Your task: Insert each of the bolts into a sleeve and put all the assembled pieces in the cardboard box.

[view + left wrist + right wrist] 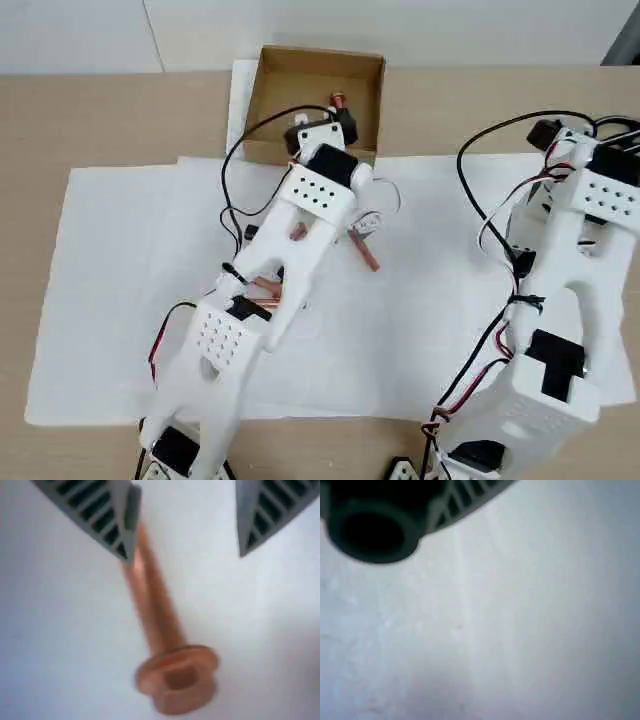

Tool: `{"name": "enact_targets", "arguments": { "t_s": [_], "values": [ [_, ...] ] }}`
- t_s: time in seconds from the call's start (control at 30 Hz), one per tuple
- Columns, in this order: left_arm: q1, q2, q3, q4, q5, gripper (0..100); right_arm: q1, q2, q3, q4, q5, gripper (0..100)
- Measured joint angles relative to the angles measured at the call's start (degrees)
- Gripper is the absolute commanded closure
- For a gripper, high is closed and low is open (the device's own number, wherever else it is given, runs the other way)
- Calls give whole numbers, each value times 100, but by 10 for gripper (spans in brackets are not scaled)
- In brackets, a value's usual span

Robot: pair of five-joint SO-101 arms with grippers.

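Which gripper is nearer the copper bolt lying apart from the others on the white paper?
Left. The left gripper hangs open right over the bolt, one finger beside its shank. The right arm stands far off at the table's other side.

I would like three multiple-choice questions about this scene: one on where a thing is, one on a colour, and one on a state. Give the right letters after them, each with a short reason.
1. Where does the cardboard box stand?
A. at the far edge of the white paper
B. between the two arms
C. under the right arm

2. What colour is the bolt under the left gripper?
A. black
B. copper
C. green

3. How are the left gripper's fingers?
A. shut on the bolt
B. shut on nothing
C. open

Key: 1 A, since the high view shows the box at the paper's far edge. 2 B, since the shaft and head look copper in the left wrist view. 3 C, since a wide gap lies between the fingers.
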Motion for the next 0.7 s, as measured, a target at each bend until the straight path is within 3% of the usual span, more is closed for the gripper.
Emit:
{"name": "enact_targets", "arguments": {
  "t_s": [0.17, 0.37, 0.7],
  "values": [
    [0, 0, -9, -255, 114, 870, 0, -9, 0, 0, 0, 994],
    [-44, 141, -44, -343, 905, 870, 0, -9, 0, 0, 0, 994],
    [-35, 598, -62, -360, 1310, 870, 0, -9, 44, -9, 0, 994]
  ]
}}
